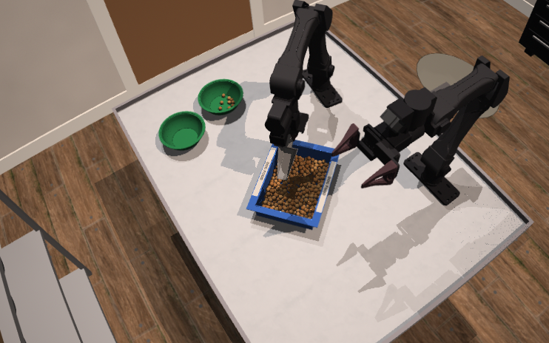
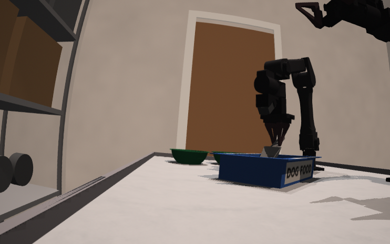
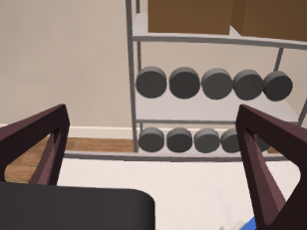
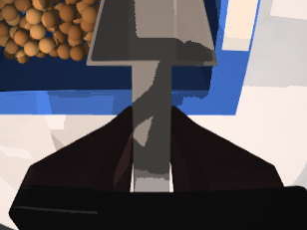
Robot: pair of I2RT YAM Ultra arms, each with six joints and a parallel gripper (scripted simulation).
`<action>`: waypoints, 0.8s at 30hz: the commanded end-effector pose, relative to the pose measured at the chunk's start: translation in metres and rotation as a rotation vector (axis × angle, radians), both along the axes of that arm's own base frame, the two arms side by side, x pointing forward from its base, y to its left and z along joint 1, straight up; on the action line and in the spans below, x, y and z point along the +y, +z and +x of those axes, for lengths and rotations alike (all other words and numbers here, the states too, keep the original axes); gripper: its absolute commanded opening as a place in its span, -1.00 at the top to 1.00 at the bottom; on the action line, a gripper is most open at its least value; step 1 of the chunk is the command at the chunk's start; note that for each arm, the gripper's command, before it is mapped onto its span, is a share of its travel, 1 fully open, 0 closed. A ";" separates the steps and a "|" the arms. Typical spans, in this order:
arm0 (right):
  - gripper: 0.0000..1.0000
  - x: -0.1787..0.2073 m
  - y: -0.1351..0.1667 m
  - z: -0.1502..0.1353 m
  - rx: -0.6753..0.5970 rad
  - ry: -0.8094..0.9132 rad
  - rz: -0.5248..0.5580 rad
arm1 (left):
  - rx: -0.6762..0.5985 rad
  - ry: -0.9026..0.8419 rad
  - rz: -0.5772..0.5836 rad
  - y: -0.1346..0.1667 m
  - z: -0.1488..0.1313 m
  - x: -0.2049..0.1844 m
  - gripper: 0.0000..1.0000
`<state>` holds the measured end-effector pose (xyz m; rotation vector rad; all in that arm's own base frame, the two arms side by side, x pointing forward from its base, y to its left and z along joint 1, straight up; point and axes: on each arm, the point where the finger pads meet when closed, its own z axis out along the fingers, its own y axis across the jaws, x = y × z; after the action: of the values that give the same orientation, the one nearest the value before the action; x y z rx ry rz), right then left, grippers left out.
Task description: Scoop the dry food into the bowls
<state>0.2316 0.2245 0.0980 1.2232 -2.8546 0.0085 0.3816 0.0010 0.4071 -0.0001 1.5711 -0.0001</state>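
My right gripper (image 4: 152, 115) (image 2: 276, 143) is shut on the scoop's handle. The scoop (image 1: 285, 161) (image 2: 270, 151) (image 4: 153, 51) tilts down into the blue box (image 1: 279, 216) (image 2: 250, 171) (image 4: 70, 104) at its back-left part in the top view. No pieces show on the visible part of its blade; its front end is cut off in the right wrist view. Brown food (image 1: 299, 202) (image 4: 37, 29) fills the box. One green bowl (image 1: 185, 138) (image 2: 188, 156) looks empty; the other green bowl (image 1: 208, 94) holds several pieces. My left gripper (image 1: 347, 170) (image 3: 153, 114) is open and empty, beside the box.
The left arm's fingers hang near the box's right side in the top view. The bowls stand beyond the box's left side, near the table's (image 1: 243, 259) far-left corner. A rack with dark round weights (image 3: 184, 83) stands beyond the table edge.
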 end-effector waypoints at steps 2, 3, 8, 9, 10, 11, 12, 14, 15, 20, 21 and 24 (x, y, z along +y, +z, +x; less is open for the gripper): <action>1.00 0.016 0.008 0.011 -0.043 0.007 0.037 | -0.034 0.000 0.000 0.014 -0.004 0.000 -1.00; 1.00 0.017 0.008 0.012 -0.044 0.008 0.037 | -0.034 0.000 0.000 0.014 -0.004 0.000 -1.00; 1.00 0.015 0.021 0.012 -0.063 0.005 0.061 | -0.034 0.000 0.000 0.014 -0.004 0.000 -1.00; 1.00 0.015 0.021 0.012 -0.063 0.005 0.061 | -0.034 0.000 0.000 0.014 -0.004 0.000 -1.00; 1.00 0.011 0.014 0.010 -0.043 0.002 0.041 | -0.034 0.000 0.000 0.014 -0.004 0.000 -1.00; 1.00 0.008 0.026 0.006 -0.037 0.003 0.035 | -0.034 0.000 0.000 0.014 -0.004 0.000 -1.00; 1.00 0.005 0.025 0.004 -0.028 0.002 0.027 | -0.034 0.000 0.000 0.014 -0.004 0.000 -1.00; 1.00 0.005 0.030 0.005 -0.030 -0.001 0.030 | -0.034 0.000 0.000 0.014 -0.004 0.000 -1.00; 1.00 0.005 0.033 0.005 -0.032 -0.003 0.032 | -0.034 0.000 0.000 0.014 -0.004 0.000 -1.00; 1.00 0.003 0.046 0.008 -0.037 -0.014 0.037 | -0.034 0.000 0.000 0.014 -0.004 0.000 -1.00; 1.00 0.002 0.049 0.008 -0.037 -0.015 0.037 | -0.034 0.000 0.000 0.014 -0.004 0.000 -1.00; 1.00 0.010 0.046 0.010 -0.052 -0.003 0.052 | -0.034 0.000 0.000 0.014 -0.004 0.000 -1.00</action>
<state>0.2354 0.2285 0.1219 1.2248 -2.8575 0.0067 0.3816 0.0010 0.4071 -0.0001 1.5711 -0.0001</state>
